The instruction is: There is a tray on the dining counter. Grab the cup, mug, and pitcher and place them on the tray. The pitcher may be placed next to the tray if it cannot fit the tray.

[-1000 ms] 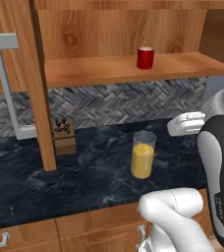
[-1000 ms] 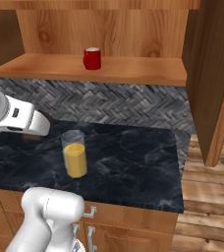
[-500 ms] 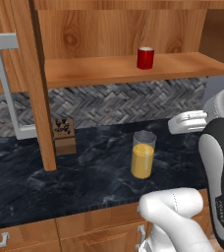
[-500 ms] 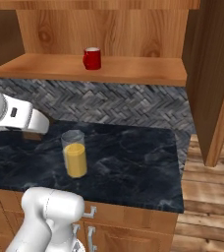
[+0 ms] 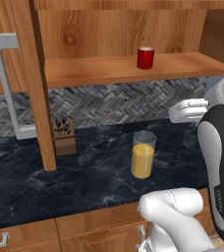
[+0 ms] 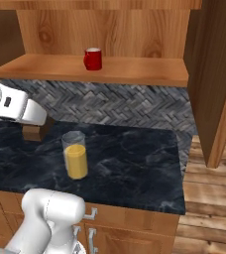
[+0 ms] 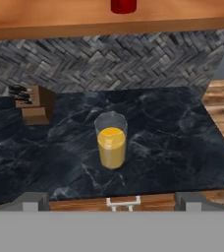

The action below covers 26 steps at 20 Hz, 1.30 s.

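Note:
The pitcher [image 5: 143,156] [image 6: 76,156] [image 7: 111,142], a clear glass with orange-yellow liquid, stands upright on a black marbled counter [image 5: 89,174] near its front edge. The red mug [image 5: 145,58] [image 6: 92,59] [image 7: 123,5] sits on a wooden shelf [image 5: 99,71] above the counter, clear of the back wall. My gripper [image 7: 113,202] is open, its fingertips [image 7: 33,201] wide apart with nothing between them. It hangs in front of and above the pitcher, well short of it. The tray, the cup and the dining counter are out of view.
A wooden knife block [image 5: 65,136] [image 7: 33,105] stands at the counter's back left. An open cabinet door with a grey handle [image 5: 6,83] juts out left of it. A tall wooden panel [image 6: 216,74] hangs beyond the counter's right end. Drawers run below the counter's front edge.
The white arm has risen slightly in both base views. The pitcher and the mug have not moved, and the gripper stays open.

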Available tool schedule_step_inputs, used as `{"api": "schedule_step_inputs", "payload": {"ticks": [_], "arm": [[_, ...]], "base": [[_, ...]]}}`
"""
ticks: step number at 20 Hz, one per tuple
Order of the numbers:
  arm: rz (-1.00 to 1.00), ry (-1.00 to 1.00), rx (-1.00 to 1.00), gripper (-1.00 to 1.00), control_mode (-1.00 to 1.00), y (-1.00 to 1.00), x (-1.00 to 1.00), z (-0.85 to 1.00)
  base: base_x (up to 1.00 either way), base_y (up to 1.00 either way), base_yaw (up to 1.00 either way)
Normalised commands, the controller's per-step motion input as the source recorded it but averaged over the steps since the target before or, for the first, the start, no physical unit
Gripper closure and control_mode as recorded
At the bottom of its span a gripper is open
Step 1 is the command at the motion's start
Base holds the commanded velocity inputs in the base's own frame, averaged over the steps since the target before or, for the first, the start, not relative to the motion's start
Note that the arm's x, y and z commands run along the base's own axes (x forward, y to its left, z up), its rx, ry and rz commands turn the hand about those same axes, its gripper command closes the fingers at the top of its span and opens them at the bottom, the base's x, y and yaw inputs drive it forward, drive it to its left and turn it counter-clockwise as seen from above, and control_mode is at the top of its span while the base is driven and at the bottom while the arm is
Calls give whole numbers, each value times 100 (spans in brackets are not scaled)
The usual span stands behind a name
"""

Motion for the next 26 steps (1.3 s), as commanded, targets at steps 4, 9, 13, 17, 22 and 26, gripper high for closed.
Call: {"api": "schedule_step_inputs", "payload": {"ticks": [4, 9, 13, 17, 22, 26], "arm": [[-5, 0, 0, -100, -100, 0, 17, 21], [-2, 0, 0, -100, -100, 0, 32, 16], [0, 0, 0, -100, -100, -1, 46, 8], [0, 0, 0, -100, -100, -4, 51, 2], [0, -11, 0, -100, -100, 0, 32, 0], [0, -20, 0, -100, -100, 0, 12, 0]], "base": [[0, 0, 0], [0, 0, 0], [0, 0, 0], [0, 0, 0], [0, 0, 0], [0, 0, 0]]}}
